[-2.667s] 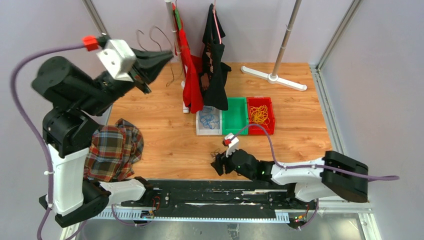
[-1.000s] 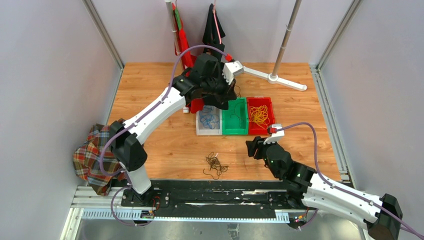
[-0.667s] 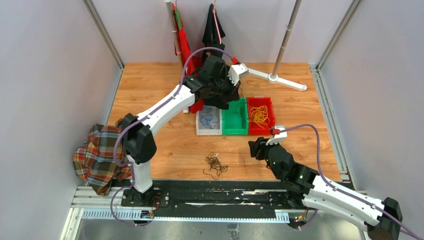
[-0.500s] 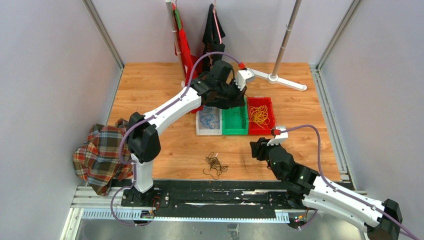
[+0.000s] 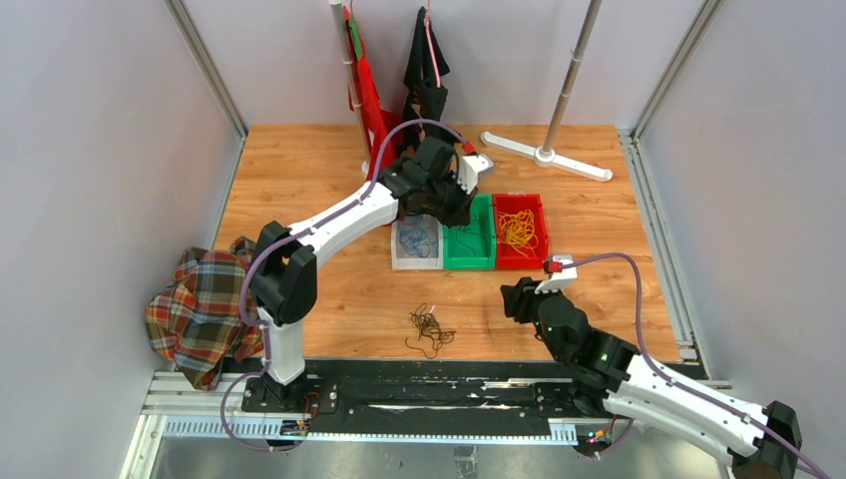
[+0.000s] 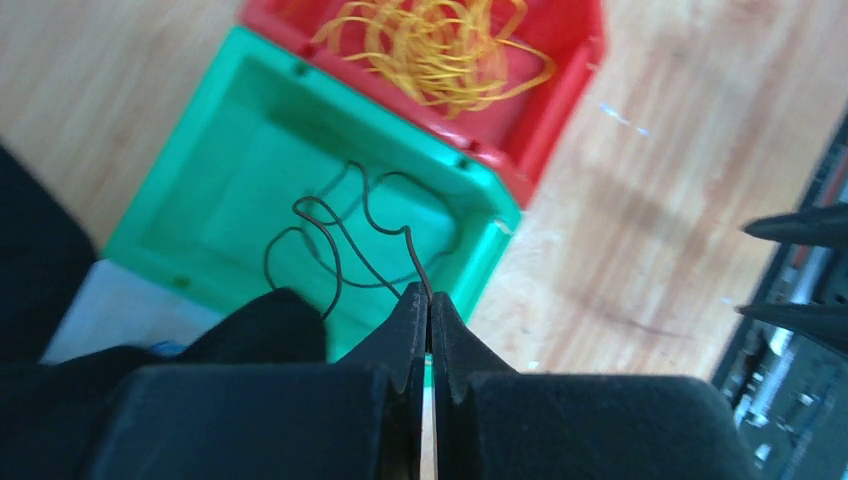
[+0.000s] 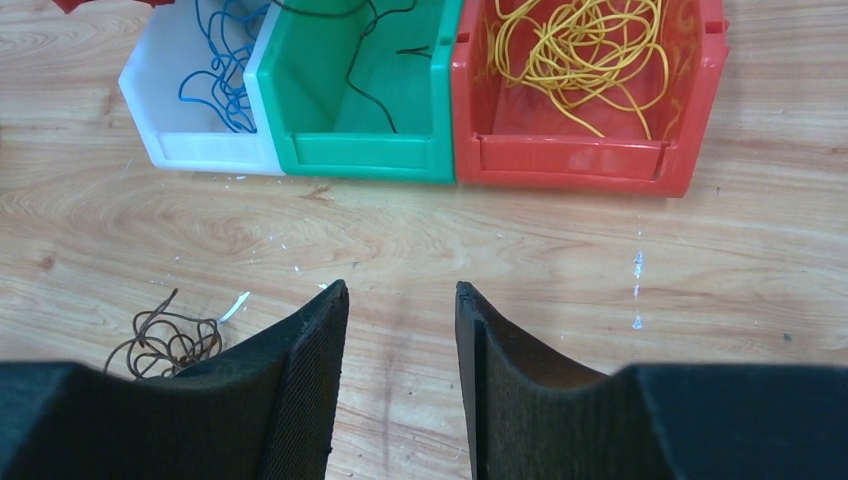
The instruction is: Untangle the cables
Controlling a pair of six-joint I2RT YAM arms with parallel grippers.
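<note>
Dark cable (image 6: pixel 418 262): loops in green bin (image 6: pixel 230 170), frame centre, one end pinched in left gripper (image 6: pixel 428 312), jaws fully closed. Yellow cables (image 6: pixel 440 50) in red bin (image 6: pixel 540 110), top. Brown tangle (image 7: pixel 165 345) lower left on table (image 7: pixel 560 260). Right gripper (image 7: pixel 400 330) partly open, holding nothing.

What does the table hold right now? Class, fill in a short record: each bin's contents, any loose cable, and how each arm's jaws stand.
White bin: blue cable
Green bin: dark cable, one end held above it
Red bin: yellow cable
Loose on table: brown tangle, on the near side of the bins
Left jaws: shut on the dark cable, over the green bin
Right jaws: open, empty, over the table before the bins
</note>
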